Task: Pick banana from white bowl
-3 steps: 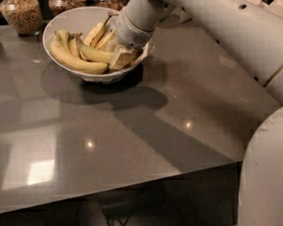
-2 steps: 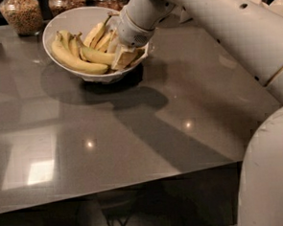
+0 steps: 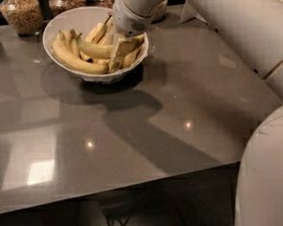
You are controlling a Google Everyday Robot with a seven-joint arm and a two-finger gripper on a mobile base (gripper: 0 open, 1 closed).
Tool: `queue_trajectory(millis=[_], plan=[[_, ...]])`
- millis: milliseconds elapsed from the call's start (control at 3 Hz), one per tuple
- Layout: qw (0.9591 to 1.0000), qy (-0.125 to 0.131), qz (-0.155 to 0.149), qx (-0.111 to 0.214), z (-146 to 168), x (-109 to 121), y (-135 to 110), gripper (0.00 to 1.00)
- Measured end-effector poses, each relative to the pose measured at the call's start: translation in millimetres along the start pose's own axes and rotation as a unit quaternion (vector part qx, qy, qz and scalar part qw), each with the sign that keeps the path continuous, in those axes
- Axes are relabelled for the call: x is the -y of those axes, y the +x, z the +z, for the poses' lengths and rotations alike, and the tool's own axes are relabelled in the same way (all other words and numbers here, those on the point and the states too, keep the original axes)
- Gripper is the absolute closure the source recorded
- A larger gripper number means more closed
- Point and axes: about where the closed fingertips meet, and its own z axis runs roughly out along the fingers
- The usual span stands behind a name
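The white bowl (image 3: 61, 21) stands at the back left of the grey table and holds several yellow bananas. One banana (image 3: 95, 49) lies across the top of the pile with its right end at my gripper. My gripper (image 3: 120, 53) is down inside the right half of the bowl, among the bananas and touching them. The white wrist (image 3: 134, 11) above it hides the bowl's far right rim. Another long banana (image 3: 73, 61) curves along the bowl's front left wall.
Glass jars of grains (image 3: 22, 14) stand behind the bowl along the table's back edge. My white arm (image 3: 237, 27) crosses the upper right. My base (image 3: 270, 174) fills the lower right corner. The table's front edge (image 3: 113, 193) runs across the bottom.
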Motion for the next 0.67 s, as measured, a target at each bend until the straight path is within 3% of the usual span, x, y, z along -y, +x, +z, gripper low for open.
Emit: queue_trajectory(millis=[333,667], plan=[[0.9999,0.010,0.002,0.000,-25,-2,-4,1.00],[0.9994,0.013,0.021,0.025,-41,-18,-1,1.00]])
